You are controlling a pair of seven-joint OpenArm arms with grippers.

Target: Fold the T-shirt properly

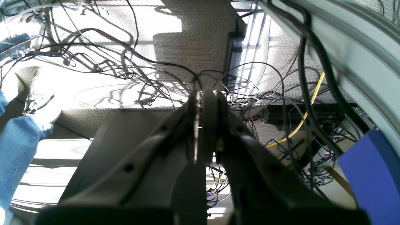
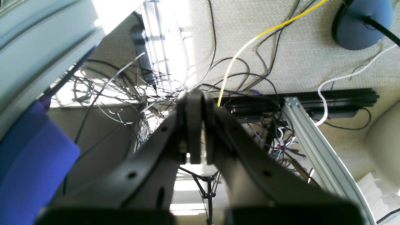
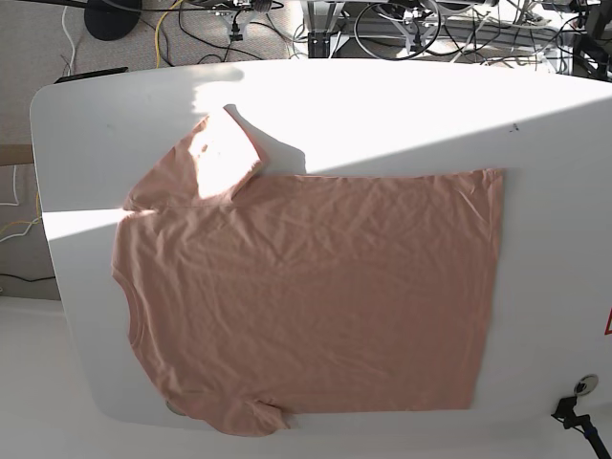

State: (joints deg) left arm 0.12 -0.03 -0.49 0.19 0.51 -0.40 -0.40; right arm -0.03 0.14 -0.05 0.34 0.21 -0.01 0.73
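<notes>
The salmon-pink T-shirt (image 3: 306,292) lies spread flat on the white table (image 3: 402,105) in the base view, neck to the left and hem to the right. One sleeve points to the far left corner and the other lies at the near edge. Both grippers show in part at the top of the base view. In the left wrist view my left gripper (image 1: 204,97) is shut with nothing between its fingers, pointing at the cabled floor beside the table. My right gripper (image 2: 197,93) is shut and empty too, over floor cables in the right wrist view.
Tangled cables (image 1: 125,68) cover the carpet off the table. Metal frame rails (image 2: 307,137) and a blue lamp base (image 2: 362,23) stand by the right arm. A person's jeans leg (image 1: 17,147) shows at the left. The table edge (image 1: 359,40) curves past.
</notes>
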